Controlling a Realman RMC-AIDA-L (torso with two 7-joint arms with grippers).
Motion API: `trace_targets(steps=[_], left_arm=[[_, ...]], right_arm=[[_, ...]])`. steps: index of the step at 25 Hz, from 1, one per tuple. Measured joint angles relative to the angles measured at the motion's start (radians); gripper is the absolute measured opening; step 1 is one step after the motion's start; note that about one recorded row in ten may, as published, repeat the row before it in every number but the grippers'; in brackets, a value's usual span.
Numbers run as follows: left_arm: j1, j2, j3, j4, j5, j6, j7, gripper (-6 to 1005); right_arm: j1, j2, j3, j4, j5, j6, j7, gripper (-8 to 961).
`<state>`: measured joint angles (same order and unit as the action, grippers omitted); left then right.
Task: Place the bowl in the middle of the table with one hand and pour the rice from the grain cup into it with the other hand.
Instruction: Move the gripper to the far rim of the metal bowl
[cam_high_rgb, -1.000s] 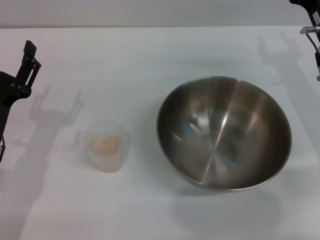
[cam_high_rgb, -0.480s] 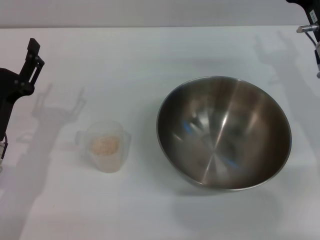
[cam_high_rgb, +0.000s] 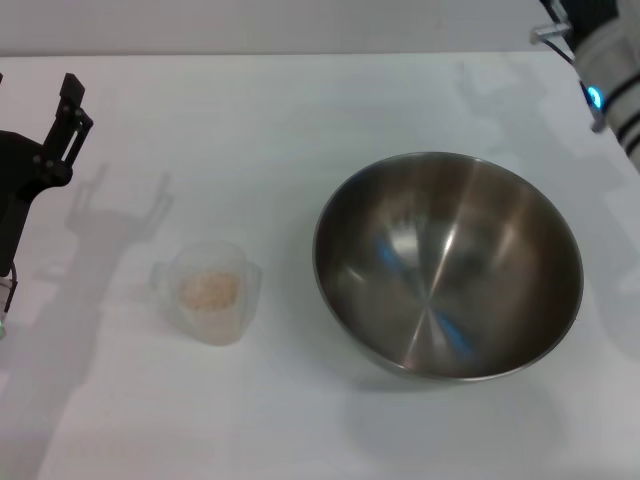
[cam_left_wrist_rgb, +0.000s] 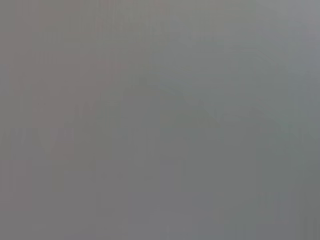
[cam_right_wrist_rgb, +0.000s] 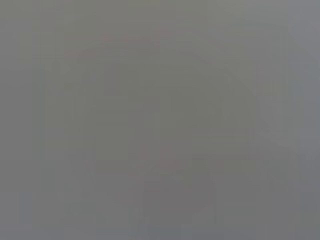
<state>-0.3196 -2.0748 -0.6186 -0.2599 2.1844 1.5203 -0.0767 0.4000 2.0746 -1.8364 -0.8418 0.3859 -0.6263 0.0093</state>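
The steel bowl (cam_high_rgb: 447, 264) stands empty on the white table (cam_high_rgb: 250, 110), right of centre in the head view. The clear grain cup (cam_high_rgb: 210, 291) stands upright to its left, with a small heap of rice (cam_high_rgb: 209, 290) inside. My left gripper (cam_high_rgb: 70, 100) hovers at the table's far left edge, behind and left of the cup, holding nothing; its shadow shows two spread fingers. Only part of my right arm (cam_high_rgb: 610, 70) shows at the far right corner, behind the bowl, and its fingers are out of the head view. Both wrist views show only flat grey.
Shadows of both arms fall on the table. Bare white tabletop lies between the cup and the bowl and along the front edge.
My right arm has come further into the head view at the top right, moving left. My left gripper has shifted slightly right. The bowl and the cup have not moved.
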Motion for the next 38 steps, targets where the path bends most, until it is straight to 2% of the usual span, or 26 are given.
trace_targets(steps=[4,7,12,13,14,17,20,23,26,38], left_arm=[[-0.001,0.0,-0.007,0.001,-0.001,-0.002,0.0,812],[-0.001,0.0,-0.007,0.003,-0.006,-0.002,0.0,811],[-0.001,0.0,-0.01,0.013,-0.008,-0.002,0.0,811],[-0.001,0.0,-0.01,0.013,-0.008,-0.002,0.0,811],[-0.001,0.0,-0.011,0.013,-0.008,-0.002,0.0,811],[-0.001,0.001,-0.012,0.013,-0.008,-0.001,0.0,811],[-0.001,0.002,-0.017,0.015,-0.008,0.001,0.0,811],[-0.001,0.002,-0.021,0.016,-0.008,0.001,0.0,811],[-0.002,0.002,-0.022,0.02,-0.008,0.003,0.0,811],[-0.008,0.004,-0.025,0.027,-0.008,0.007,0.0,812]], right_arm=[[-0.097,0.007,0.02,-0.33,-0.059,0.382,0.0,628],[-0.128,0.008,0.04,-0.552,-0.057,0.724,-0.005,626],[-0.107,0.002,0.137,-0.848,-0.038,1.329,-0.047,623],[-0.077,0.001,0.199,-0.91,0.006,1.529,-0.103,623],[-0.077,0.001,0.199,-0.91,0.006,1.529,-0.103,622],[-0.007,0.0,0.318,-0.952,0.089,1.799,-0.174,620],[0.069,-0.001,0.414,-0.937,0.114,2.018,-0.234,619],[0.126,-0.002,0.478,-0.886,0.116,2.128,-0.305,617],[0.161,-0.003,0.505,-0.822,0.109,2.179,-0.348,615],[0.199,-0.002,0.511,-0.609,0.081,2.185,-0.465,608]])
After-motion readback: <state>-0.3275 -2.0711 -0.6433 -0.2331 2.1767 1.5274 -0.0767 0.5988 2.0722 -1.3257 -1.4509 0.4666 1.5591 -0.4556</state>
